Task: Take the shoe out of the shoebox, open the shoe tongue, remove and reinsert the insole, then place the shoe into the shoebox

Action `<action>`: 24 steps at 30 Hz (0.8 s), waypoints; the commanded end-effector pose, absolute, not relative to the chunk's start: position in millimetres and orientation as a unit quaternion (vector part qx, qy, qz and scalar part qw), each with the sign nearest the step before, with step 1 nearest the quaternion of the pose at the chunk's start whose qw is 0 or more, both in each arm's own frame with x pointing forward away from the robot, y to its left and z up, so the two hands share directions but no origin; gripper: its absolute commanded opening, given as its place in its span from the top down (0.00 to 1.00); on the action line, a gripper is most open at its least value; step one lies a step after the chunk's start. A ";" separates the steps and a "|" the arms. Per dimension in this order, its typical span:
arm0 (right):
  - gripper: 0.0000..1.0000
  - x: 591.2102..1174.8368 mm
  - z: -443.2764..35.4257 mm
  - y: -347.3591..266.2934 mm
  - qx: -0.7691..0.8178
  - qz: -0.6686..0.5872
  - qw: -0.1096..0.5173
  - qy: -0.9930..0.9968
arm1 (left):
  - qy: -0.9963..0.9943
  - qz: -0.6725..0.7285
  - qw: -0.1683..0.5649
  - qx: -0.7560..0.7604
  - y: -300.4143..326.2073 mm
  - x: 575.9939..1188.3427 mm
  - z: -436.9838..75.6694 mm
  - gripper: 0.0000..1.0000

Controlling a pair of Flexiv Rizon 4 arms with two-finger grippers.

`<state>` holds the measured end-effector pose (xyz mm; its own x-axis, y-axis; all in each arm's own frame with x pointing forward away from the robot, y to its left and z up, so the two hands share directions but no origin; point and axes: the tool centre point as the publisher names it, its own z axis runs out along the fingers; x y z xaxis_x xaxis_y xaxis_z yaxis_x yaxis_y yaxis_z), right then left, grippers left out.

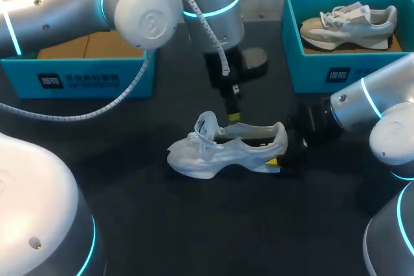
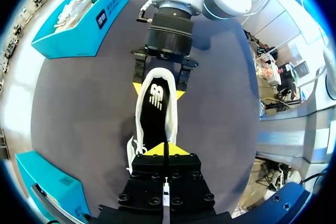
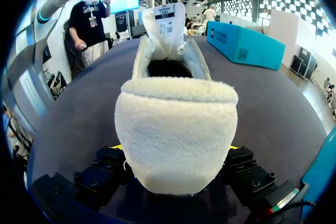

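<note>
Tabletop point(image 1: 194, 224) | your right gripper point(image 2: 157, 88) clamps white shoe point(image 1: 220, 150) heel from 3 o'clock | left gripper point(image 2: 165, 149), fingers pressed together, at 12 o'clock beside tongue point(image 1: 207, 124)

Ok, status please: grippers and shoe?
Right gripper shut on shoe heel. Left gripper shut, above tongue. Insole in shoe. Nothing in the way.

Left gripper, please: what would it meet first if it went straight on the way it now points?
Probably the black insole inside the white shoe, directly ahead of the left gripper.
</note>
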<state>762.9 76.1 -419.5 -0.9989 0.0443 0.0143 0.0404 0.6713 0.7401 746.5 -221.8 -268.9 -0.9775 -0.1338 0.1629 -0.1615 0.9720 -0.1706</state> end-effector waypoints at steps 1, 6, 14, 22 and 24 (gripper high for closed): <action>1.00 763.3 -420.3 77.3 0.023 0.404 0.002 0.914 | -0.986 0.113 0.102 0.069 -224.0 748.4 -271.0 1.00; 1.00 763.3 -420.3 77.3 0.023 0.404 0.002 0.914 | -0.983 0.154 0.084 0.062 -231.0 761.2 -272.7 1.00; 1.00 763.3 -420.3 77.3 0.023 0.404 0.002 0.914 | -0.989 0.123 0.084 0.014 -242.3 770.1 -292.4 1.00; 1.00 763.3 -420.3 77.3 0.023 0.404 0.002 0.914 | -0.991 0.093 0.098 -0.019 -255.2 769.0 -312.2 1.00; 1.00 763.3 -420.3 77.3 0.023 0.404 0.002 0.914 | -0.991 0.084 0.103 -0.023 -257.9 768.4 -317.6 1.00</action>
